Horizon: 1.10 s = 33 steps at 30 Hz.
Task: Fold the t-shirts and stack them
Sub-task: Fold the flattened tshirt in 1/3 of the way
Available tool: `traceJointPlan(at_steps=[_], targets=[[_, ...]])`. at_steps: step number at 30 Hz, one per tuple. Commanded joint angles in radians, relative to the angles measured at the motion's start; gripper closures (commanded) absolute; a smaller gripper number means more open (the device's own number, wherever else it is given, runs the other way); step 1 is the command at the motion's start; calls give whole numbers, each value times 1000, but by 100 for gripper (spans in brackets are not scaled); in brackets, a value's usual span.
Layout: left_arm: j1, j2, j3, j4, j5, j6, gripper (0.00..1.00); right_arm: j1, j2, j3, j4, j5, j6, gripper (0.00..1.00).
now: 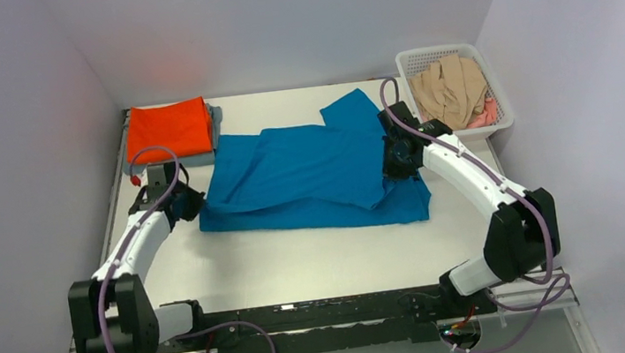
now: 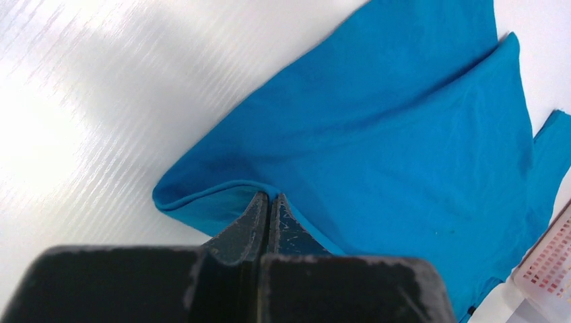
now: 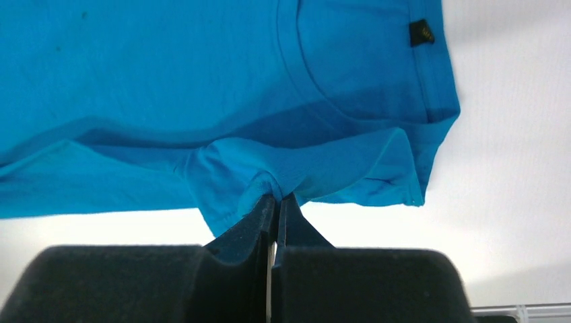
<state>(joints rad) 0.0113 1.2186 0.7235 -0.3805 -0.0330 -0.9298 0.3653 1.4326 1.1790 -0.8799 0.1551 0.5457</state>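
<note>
Far left: folded orange t-shirt (image 1: 168, 129) on top of grey t-shirt (image 1: 215, 122).

Left claw (image 2: 269, 202): pressed together, pinching hem at left end of teal t-shirt (image 1: 309, 177).

Teal t-shirt: lies mid-counter (image 1: 300, 258), long axis left–right, one end at each claw.

Right claw (image 3: 276, 202): pinched shut on bunched fabric at collar end.

Each arm has its nearer end; next fold probably needs both lifting together.

Far right: basket (image 1: 501, 110) holds beige t-shirt (image 1: 450, 90).

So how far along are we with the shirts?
Done: the orange shirt lies folded on the grey shirt at the far left. In hand: the left claw and right claw are shut on the teal shirt, mid-fold. Left: finish and stack it, then the beige shirt and pink shirt in the basket.
</note>
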Motion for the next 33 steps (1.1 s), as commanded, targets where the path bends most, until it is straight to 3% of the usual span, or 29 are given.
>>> traceJointPlan(at_steps=[1, 10, 13, 19, 20, 21, 22, 23, 24, 26, 29, 33], targets=[[-2, 69, 83, 66, -38, 13, 100, -40, 55, 80, 62, 5, -28, 100], [-2, 216, 164, 72, -29, 56, 96, -115, 184, 173, 73, -37, -68, 100], [-2, 266, 184, 76, -20, 66, 83, -129, 254, 207, 88, -68, -79, 100], [1, 340, 255, 53, -48, 80, 72, -190, 489, 406, 72, -121, -70, 97], [2, 343, 264, 47, -47, 84, 68, -201, 563, 488, 28, -134, -67, 97], [3, 340, 271, 48, -49, 90, 56, -207, 620, 565, -2, -136, -70, 94], [3, 334, 276, 40, -47, 91, 42, -209, 665, 631, -29, -129, -69, 83], [3, 322, 280, 33, -51, 97, 16, -210, 700, 692, -56, -122, -68, 66], [3, 307, 284, 22, -51, 108, 2, -211, 723, 731, -81, -109, -66, 53], [2, 274, 290, 1, -46, 132, 1, -210, 704, 728, -85, -83, -64, 37], [-2, 221, 274, -6, -13, 157, 1, -206, 579, 566, 13, -95, -69, 4], [-41, 189, 242, 31, 80, 195, 1, -193, 370, 256, 167, -146, -78, 0]])
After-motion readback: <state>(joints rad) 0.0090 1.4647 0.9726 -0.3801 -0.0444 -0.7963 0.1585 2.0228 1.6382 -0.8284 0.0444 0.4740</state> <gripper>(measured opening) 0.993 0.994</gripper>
